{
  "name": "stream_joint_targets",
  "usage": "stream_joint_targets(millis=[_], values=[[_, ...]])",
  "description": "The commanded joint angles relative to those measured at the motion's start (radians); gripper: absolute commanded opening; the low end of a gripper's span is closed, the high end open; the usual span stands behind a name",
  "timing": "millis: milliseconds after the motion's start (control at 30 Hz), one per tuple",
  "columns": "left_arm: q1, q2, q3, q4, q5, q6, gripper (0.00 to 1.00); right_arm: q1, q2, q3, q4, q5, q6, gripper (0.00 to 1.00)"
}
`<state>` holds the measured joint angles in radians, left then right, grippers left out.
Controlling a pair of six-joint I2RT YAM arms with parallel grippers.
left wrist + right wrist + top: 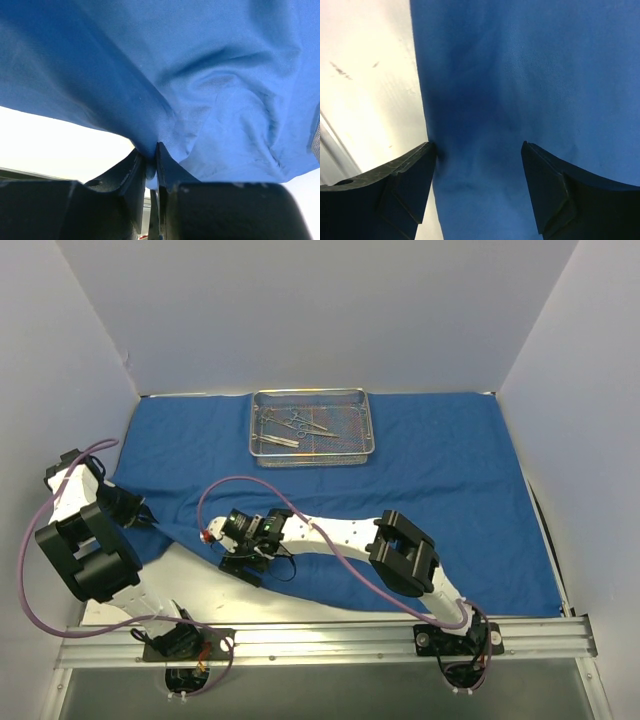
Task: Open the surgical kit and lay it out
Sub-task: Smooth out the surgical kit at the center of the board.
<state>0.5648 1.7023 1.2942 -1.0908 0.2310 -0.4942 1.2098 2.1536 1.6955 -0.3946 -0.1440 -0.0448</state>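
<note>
The step in hand looks like drawing out the last slack part of the large royal-blue cloth wrap (430, 470) toward the near-left corner of the white surface (330, 598).

The left fingers (167, 172) are almost together, with a narrow fold of the cloth pinched between their tips. The right fingers (410, 170) stand wide apart and hold nothing. They are poised over the cloth's near edge, one tip at the line where blue meets bare surface.

To do this well, I would pull low and slowly outward along the surface, not upward, so that the creases run out without dragging the rest. The pinch is thin, so a jerk could slip it. The right fingers could close on the edge beside them and draw it toward the near edge, so that both sides tension evenly. Watch the tray as the cloth moves. If it starts to slide, ease off.

The cloth covers most of the surface from the far edge and lies smooth on the right. Near the left edge it is rumpled, with ridges running to the pinch, and its near border cuts diagonally, leaving bare surface in front of the arm bases.

The shallow rectangular silver wire-mesh tray (310, 391) sits on the cloth at the middle of the far edge. A few thin steel scissor-like instruments (295, 425) lie inside it, not yet set out.
</note>
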Motion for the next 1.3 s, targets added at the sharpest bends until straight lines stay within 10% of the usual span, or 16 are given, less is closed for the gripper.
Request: stream_joint_targets(millis=[0,300,433,633,767,867,1267], values=[[0.000,-0.006,0.033,0.034,0.013,-0.010,0.21,0.011,0.025,-0.003,0.003,0.057,-0.004,0.68],[-0.002,0.003,0.057,0.029,0.014,-0.018,0.23,0.025,0.002,-0.054,0.014,0.020,0.000,0.42],[-0.002,0.014,0.074,0.020,0.013,-0.017,0.23,0.025,-0.040,-0.089,0.022,-0.017,-0.013,0.65],[-0.005,0.026,0.073,0.028,0.027,-0.023,0.24,0.022,-0.015,-0.082,0.005,-0.020,0.002,0.66],[-0.014,0.026,0.076,0.031,0.025,-0.026,0.24,0.016,0.000,-0.082,0.014,0.052,0.034,0.44],[-0.026,0.017,0.085,0.029,0.007,-0.024,0.24,0.002,-0.030,-0.094,0.042,0.141,0.075,0.07],[-0.157,0.200,0.342,-0.047,-0.165,0.014,0.28,-0.300,-0.058,0.050,0.016,0.035,0.102,0.05]])
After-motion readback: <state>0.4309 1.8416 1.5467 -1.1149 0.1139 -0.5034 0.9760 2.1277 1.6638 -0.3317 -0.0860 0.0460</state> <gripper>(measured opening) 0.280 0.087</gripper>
